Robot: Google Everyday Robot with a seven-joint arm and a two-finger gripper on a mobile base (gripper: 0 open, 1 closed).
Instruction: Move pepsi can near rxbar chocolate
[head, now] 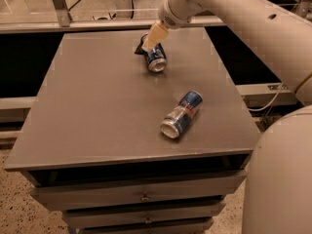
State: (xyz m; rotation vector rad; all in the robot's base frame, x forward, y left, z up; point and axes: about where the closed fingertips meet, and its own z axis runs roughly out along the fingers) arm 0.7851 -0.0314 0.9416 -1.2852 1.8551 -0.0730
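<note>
The gripper (152,35) is in the upper middle of the frame, over the far part of the grey table (92,106). It shows only as one beige shape at the end of the white arm (234,9). I cannot tell if it is spread or closed, or if it really presses on the can below it. The arm comes from the upper right and is cut off by the right edge. A big pale rounded part of the robot (280,179) fills the lower right corner and is also cut off.

The chocolate bar (139,49) is almost fully hidden. Only a small dark corner shows just left of the gripper's tip, and no print can be read.

The pepsi can (156,60) lies on its side just under the gripper, right beside that dark corner. It is short and dark blue with some white marks, and its silver end faces the lower edge of the frame.

A longer blue and silver can (181,114) lies on its side near the middle right of the table, well apart from the pepsi can. Under the table top there are drawers (141,196), cut off by the bottom edge.
</note>
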